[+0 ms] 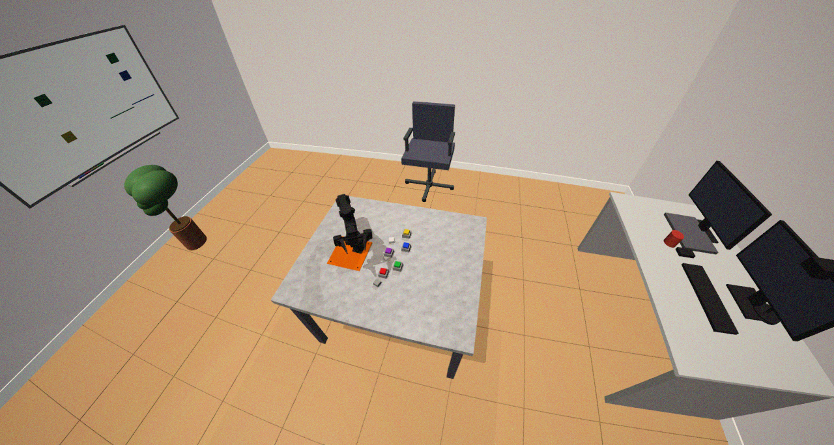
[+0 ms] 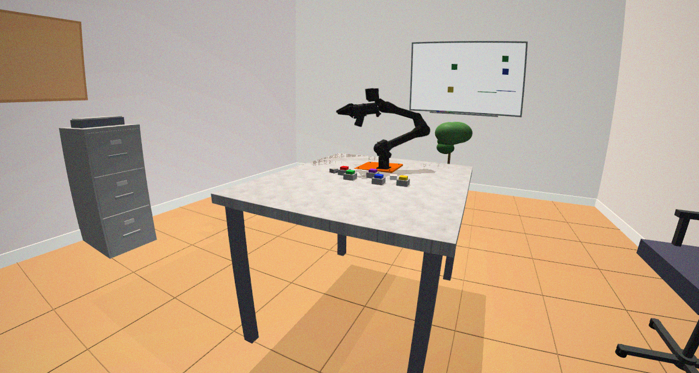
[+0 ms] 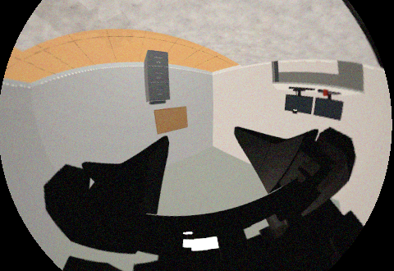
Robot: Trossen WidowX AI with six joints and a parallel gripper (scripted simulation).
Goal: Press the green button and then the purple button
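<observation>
Hovering high above the table (image 2: 342,209), the gripper (image 2: 344,110) is standing with its jaws spread wide and nothing between them; the arm (image 2: 410,126) is reaching out from its orange base plate (image 2: 378,166) at the far side of the marble top. In the wrist view the two dark fingers are showing well apart, with only wall and room visible in the gap.

The green button (image 2: 349,172) is sitting on its grey housing toward the near left of the button cluster, just beside the red button (image 2: 344,167). The purple button (image 2: 372,170) is lying closer to the base plate, with the blue button (image 2: 378,176) in front of it and the yellow button (image 2: 403,177) to the right. All buttons are appearing unpressed, and the gripper is touching none of them. From the top view, small white and grey blocks (image 1: 391,239) are resting near the cluster, apart from the arm.
</observation>
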